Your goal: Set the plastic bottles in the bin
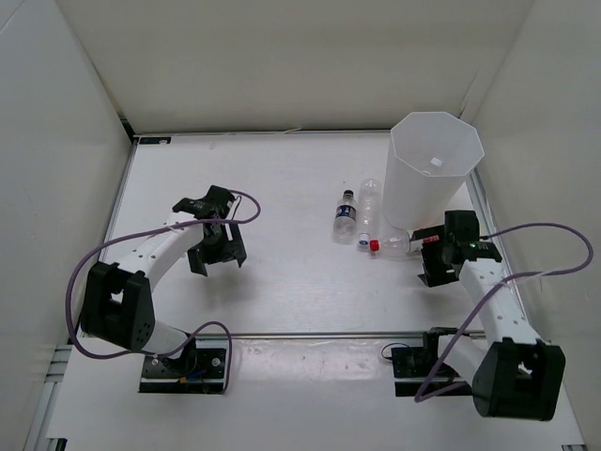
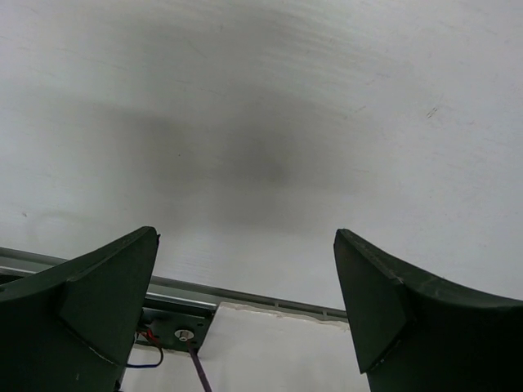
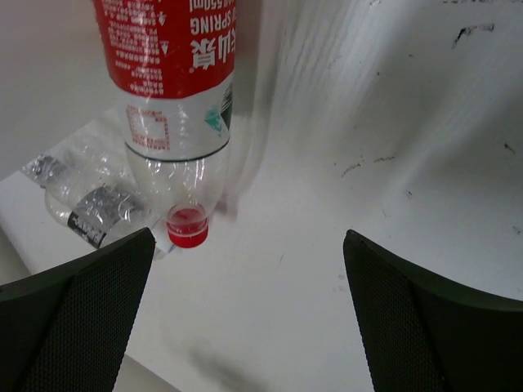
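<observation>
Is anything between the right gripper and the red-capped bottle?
Nothing visible. The right gripper is open, and the red-capped bottle lies just ahead of it on the table, cap away from the gripper. A crumpled bottle lies beyond it, and the bin stands close by, not between them.

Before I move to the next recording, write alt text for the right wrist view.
A clear red-labelled bottle lies on the white table, its red cap pointing toward the bottom of the picture, ahead and left of the open right claw. A second clear bottle lies beside it on the left; the claw holds nothing.
</observation>
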`<state>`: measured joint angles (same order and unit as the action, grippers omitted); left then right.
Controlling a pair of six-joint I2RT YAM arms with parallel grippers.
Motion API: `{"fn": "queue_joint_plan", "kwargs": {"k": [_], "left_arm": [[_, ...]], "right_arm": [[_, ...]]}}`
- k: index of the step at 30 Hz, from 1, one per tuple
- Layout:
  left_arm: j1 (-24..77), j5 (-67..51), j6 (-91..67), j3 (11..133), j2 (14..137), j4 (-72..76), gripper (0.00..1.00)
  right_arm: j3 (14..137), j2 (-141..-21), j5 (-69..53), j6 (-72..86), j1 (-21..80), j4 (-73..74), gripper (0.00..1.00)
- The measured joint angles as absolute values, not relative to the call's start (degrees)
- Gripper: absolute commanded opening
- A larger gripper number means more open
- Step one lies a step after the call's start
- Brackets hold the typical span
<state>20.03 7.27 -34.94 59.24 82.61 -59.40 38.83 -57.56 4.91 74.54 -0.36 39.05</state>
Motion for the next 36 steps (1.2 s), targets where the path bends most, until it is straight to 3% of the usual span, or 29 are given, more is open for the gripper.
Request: {"fn": "queue_joint_plan", "kwargs": {"k": [21,25,28,29,30,33,36], "left_arm": [[20.03,6.83,-35.35,56.82,80.68,-60.88,1.00],[20.03,6.83,-35.57,56.82,80.68,-61.34,1.00],[20.03,6.85,-35.62,56.80,80.68,-61.47,1.00],[20.03,6.85,-35.62,56.80,80.68,-61.45,1.00],[20.03,6.87,-35.62,56.80,80.68,-61.49,1.00],[20.03,7.05,-35.64,56.80,80.68,-61.78,1.00],[20.03,7.40,-35.64,56.84,80.68,-62.04,1.00]], "right_arm": [[46.70,-80.36,0.84,70.41,-2.59,27.70,0.96],[46.74,-83.53,-0.43,70.15,-3.25,27.20,0.92],[46.74,-84.84,-1.80,69.30,-3.84,26.96,0.74],[46.74,-85.32,-2.59,68.60,-4.21,26.92,0.64],[46.74,-85.69,-3.46,68.01,-4.60,26.94,0.47],[46.83,-85.93,-7.29,66.26,-5.89,28.14,0.28],[46.63,-84.01,-9.74,64.75,-6.13,32.60,0.22]]}}
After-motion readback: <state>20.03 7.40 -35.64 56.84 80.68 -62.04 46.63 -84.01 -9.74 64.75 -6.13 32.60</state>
